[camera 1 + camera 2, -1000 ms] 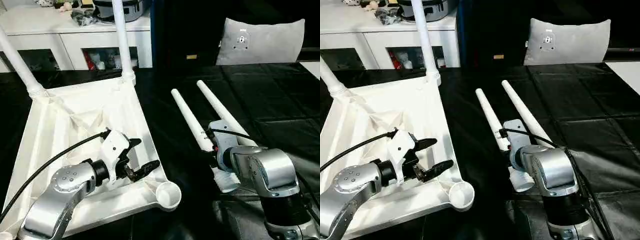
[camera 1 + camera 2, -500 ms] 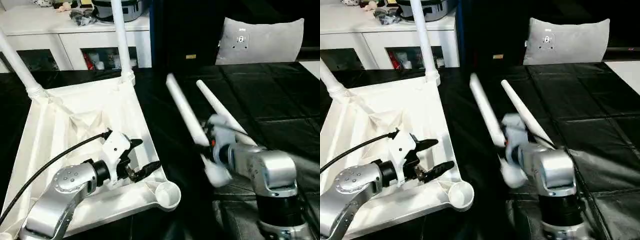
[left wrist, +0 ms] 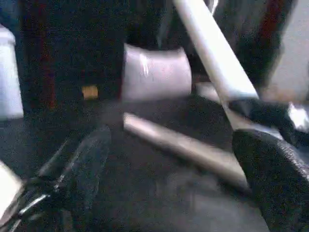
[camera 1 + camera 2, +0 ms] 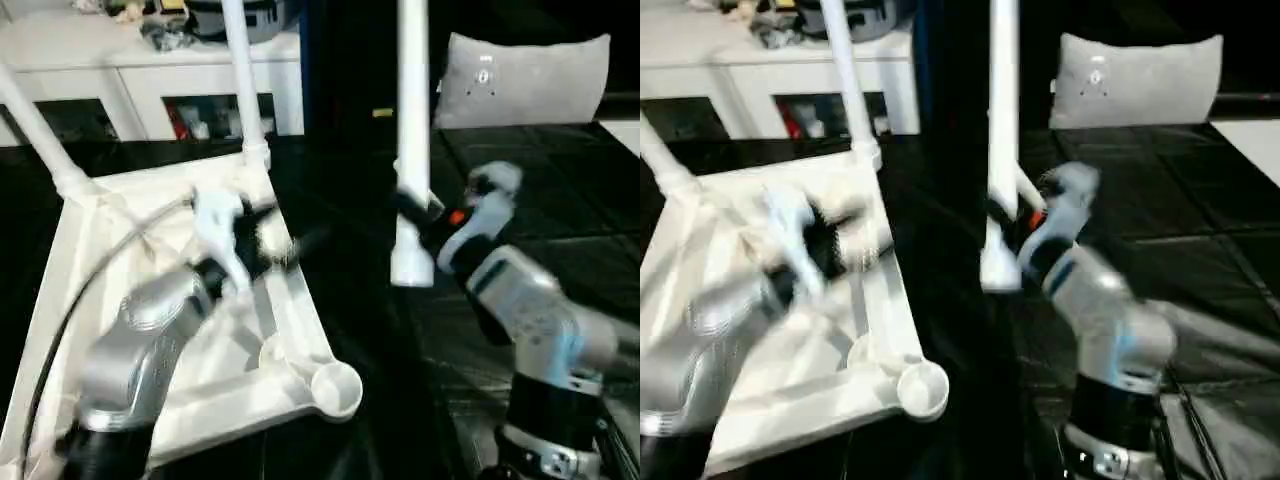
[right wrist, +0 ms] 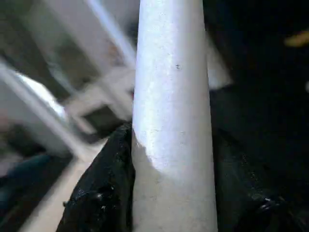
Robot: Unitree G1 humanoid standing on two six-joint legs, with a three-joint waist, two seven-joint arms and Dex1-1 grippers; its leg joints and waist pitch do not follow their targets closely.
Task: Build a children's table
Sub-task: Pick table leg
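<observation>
I've swung the leg (image 4: 412, 130) from flat on the black mat (image 4: 560, 200) to upright, right gripper (image 4: 428, 222) clamped near its bottom end. Left gripper (image 4: 283, 238) wide open, empty, over the upside-down tabletop (image 4: 150, 260). 1 leg (image 3: 183, 145) lies beyond; grey cushion (image 4: 525, 80) behind.

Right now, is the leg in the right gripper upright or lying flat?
Upright. The right gripper is shut around the leg near its thick lower end, which hangs clear above the black floor beside the tabletop.

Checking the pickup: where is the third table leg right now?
The third leg stands upright in the right gripper, right of the upturned tabletop, off the black floor.
</observation>
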